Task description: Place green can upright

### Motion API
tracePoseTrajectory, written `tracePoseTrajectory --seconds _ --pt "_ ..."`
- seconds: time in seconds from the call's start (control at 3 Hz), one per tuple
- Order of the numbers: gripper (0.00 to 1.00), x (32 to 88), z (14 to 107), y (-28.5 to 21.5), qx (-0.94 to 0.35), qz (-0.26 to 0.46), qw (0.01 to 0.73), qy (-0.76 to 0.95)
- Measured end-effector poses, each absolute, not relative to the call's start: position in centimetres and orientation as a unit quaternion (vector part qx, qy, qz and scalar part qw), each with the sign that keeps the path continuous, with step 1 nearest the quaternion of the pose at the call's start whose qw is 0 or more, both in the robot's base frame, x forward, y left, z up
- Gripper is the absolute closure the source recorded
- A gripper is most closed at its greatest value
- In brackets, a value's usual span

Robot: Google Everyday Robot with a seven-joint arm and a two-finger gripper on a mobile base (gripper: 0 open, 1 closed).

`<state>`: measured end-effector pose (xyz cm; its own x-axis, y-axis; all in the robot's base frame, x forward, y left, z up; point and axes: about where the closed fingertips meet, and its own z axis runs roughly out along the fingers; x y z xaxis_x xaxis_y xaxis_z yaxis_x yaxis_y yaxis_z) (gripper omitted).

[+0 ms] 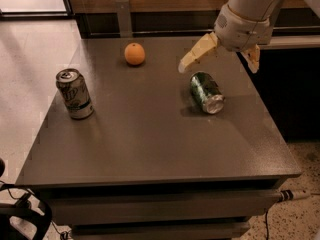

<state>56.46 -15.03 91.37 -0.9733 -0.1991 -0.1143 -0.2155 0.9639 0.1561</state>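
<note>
The green can [204, 91] lies on its side on the grey table [140, 134], right of centre, with its silver end facing the front. My gripper [218, 68] hangs just above and behind the can, not touching it. It is open and empty. One cream finger [196, 54] reaches out to the left of the can's far end, and the other finger [253, 58] shows on the right.
A pale white-and-silver can [74, 93] stands upright at the table's left side. An orange [134, 54] sits at the back centre. A dark counter [285, 44] runs along the back right. The table's right edge is close to the green can.
</note>
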Motion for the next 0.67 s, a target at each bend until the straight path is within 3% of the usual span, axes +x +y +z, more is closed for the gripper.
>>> tracePoseTrajectory --seconds 0.67 --pt "0.00 59.71 89.21 -14.19 -0.119 0.070 0.044 0.989"
